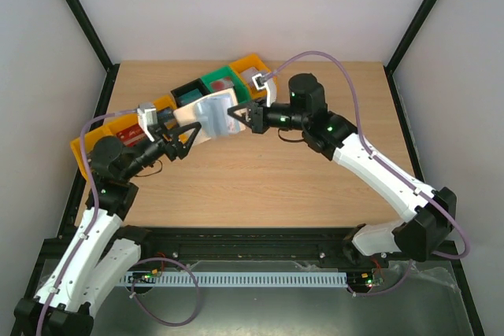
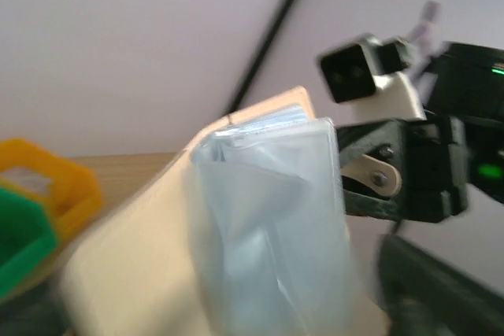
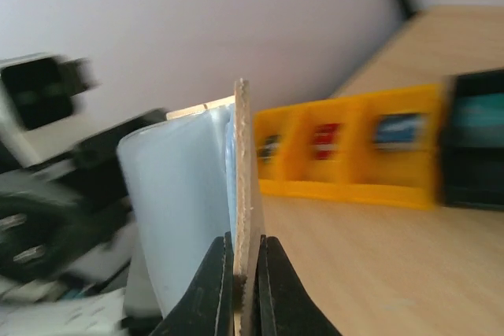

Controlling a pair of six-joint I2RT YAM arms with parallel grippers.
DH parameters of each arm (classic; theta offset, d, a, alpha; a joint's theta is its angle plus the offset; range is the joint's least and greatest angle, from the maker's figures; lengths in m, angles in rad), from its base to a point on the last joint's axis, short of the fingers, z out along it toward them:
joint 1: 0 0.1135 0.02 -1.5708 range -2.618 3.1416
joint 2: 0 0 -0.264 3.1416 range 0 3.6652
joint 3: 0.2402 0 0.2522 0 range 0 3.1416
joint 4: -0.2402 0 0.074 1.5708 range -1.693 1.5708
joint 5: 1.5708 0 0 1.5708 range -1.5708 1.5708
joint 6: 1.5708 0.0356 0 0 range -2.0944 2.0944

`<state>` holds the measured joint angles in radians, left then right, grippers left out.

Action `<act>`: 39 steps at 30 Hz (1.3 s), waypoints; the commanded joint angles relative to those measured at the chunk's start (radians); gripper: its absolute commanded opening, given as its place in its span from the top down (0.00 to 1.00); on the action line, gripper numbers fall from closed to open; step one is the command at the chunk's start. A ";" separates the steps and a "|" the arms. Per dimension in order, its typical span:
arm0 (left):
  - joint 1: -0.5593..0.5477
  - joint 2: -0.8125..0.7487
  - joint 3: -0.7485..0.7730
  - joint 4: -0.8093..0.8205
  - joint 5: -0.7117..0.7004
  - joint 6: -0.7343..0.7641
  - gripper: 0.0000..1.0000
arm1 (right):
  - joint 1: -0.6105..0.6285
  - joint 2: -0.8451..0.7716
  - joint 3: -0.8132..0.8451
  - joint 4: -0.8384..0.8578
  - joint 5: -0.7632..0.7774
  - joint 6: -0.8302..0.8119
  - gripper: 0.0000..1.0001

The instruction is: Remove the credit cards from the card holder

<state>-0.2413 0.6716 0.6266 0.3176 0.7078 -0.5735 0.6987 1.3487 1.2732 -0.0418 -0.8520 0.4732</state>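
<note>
The card holder [image 1: 209, 116] hangs open in the air above the table between both arms, beige outside [image 2: 126, 273], pale blue pockets [image 2: 268, 218] inside. My right gripper [image 3: 246, 273] is shut on the edge of its beige cover [image 3: 246, 171], and in the top view it [image 1: 236, 114] holds the holder's right end. My left gripper [image 1: 179, 131] is at the holder's left end with its fingers spread apart; they show blurred at the lower edges of the left wrist view. No credit cards show apart from the pockets.
A row of bins runs along the back left: yellow [image 1: 118, 127], black [image 1: 187, 92], green [image 1: 220, 84] and orange [image 1: 250, 68], with small items inside. The yellow bins [image 3: 346, 147] stand to the left of the holder. Dark frame posts rise at the table's corners.
</note>
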 commanded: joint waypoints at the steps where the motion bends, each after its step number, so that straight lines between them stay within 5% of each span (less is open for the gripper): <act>1: 0.027 -0.011 0.021 -0.192 -0.366 0.089 0.01 | -0.021 0.038 0.116 -0.382 0.642 -0.063 0.98; 5: 0.037 -0.019 0.019 -0.235 -0.407 0.154 0.02 | 0.056 0.224 0.292 -0.795 1.251 -0.079 0.99; 7: 0.037 -0.021 0.013 -0.229 -0.353 0.141 0.06 | 0.089 0.292 0.362 -0.886 1.313 -0.112 0.98; 10: 0.030 -0.018 -0.006 -0.181 -0.262 0.099 0.19 | 0.093 0.277 0.365 -0.760 1.004 -0.160 0.98; 14: -0.009 -0.014 -0.004 -0.126 -0.122 0.094 0.54 | 0.089 0.189 0.257 -0.466 0.549 -0.113 0.98; 18: -0.044 -0.001 -0.001 -0.084 0.008 0.074 0.67 | 0.089 0.166 0.179 -0.274 0.304 -0.047 0.98; 23: -0.073 0.017 -0.019 -0.024 0.118 0.043 0.66 | 0.089 0.153 0.158 -0.244 0.239 -0.056 0.98; 31: -0.025 0.068 -0.056 -0.014 0.062 -0.133 0.59 | 0.090 0.038 0.063 -0.078 0.028 -0.076 0.98; 39: -0.012 0.072 -0.065 0.155 0.156 -0.226 0.54 | 0.086 0.008 0.025 0.047 -0.109 -0.049 0.98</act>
<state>-0.2588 0.7444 0.5674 0.3603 0.8070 -0.7261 0.7780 1.3869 1.3106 -0.1585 -0.8051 0.4057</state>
